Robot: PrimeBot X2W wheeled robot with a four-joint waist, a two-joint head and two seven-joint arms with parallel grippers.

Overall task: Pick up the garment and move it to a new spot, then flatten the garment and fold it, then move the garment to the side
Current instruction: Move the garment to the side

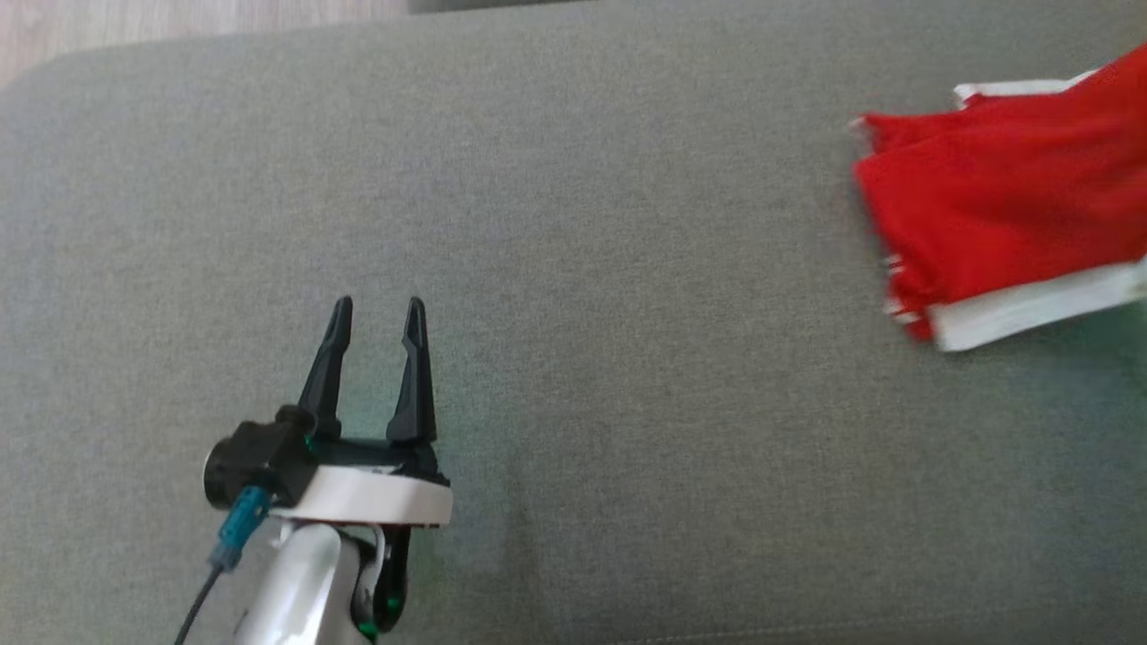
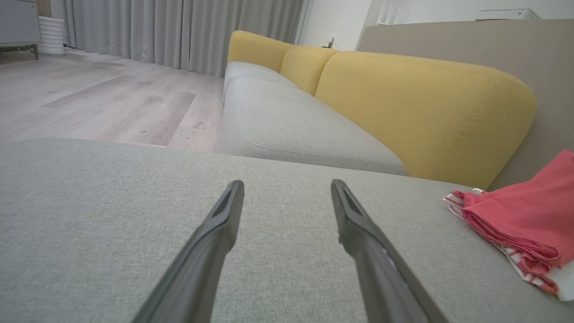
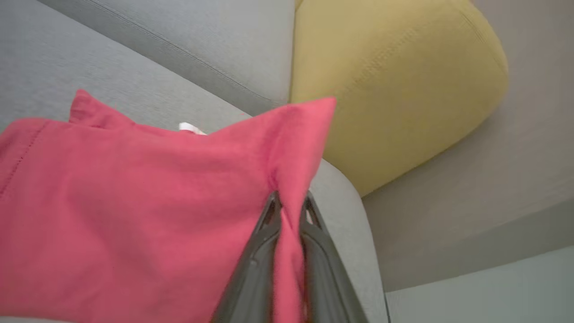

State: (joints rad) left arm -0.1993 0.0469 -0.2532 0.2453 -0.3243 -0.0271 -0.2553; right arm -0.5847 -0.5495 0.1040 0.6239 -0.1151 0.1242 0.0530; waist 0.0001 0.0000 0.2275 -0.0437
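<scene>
The garment (image 1: 995, 210) is red with white striped trim and lies folded at the right edge of the grey cushion (image 1: 573, 269); part of it runs out of the head view. It also appears at the right in the left wrist view (image 2: 520, 215). In the right wrist view my right gripper (image 3: 289, 204) is shut on a raised fold of the garment (image 3: 134, 202), red cloth pinched between the two dark fingers. My left gripper (image 1: 376, 322) hovers open over the cushion's lower left, far from the garment, with nothing between its fingers (image 2: 224, 215).
A yellow backrest (image 2: 417, 107) stands behind the garment. A second grey seat cushion (image 2: 287, 125) extends beyond it. Wooden floor (image 2: 98, 98) and grey curtains (image 2: 179, 31) lie past the cushion's far edge.
</scene>
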